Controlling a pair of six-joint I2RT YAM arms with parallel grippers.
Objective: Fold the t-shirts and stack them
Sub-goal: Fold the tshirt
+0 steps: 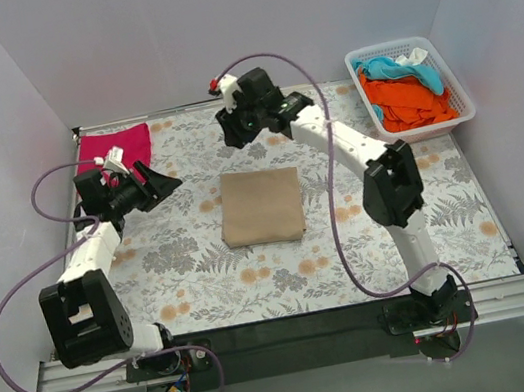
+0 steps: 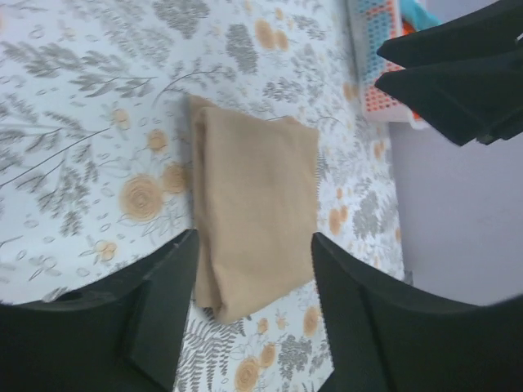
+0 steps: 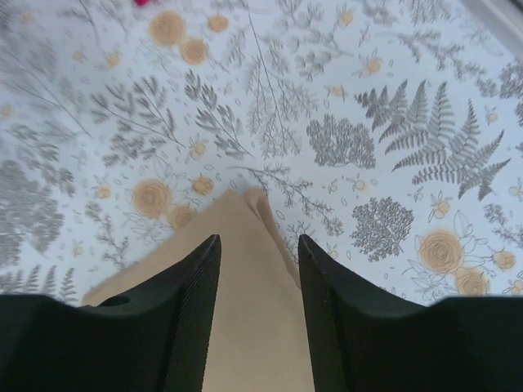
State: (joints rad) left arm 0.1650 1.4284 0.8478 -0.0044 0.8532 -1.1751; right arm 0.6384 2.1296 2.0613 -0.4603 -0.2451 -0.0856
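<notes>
A folded tan t-shirt [image 1: 262, 206] lies flat in the middle of the table. A folded magenta t-shirt [image 1: 116, 144] lies at the back left. My left gripper [image 1: 164, 185] is open and empty, raised left of the tan shirt; in the left wrist view the tan shirt [image 2: 253, 212] shows between and beyond its gripper [image 2: 253, 318]. My right gripper [image 1: 233, 128] is open and empty, raised behind the tan shirt; in the right wrist view a corner of the tan shirt [image 3: 245, 302] shows below its gripper [image 3: 259, 269].
A white basket [image 1: 457, 91] at the back right holds orange [image 1: 410, 101] and teal [image 1: 392, 66] shirts. The basket also shows in the left wrist view [image 2: 380, 73], beside the right arm [image 2: 458, 73]. White walls enclose the floral table [image 1: 404, 252].
</notes>
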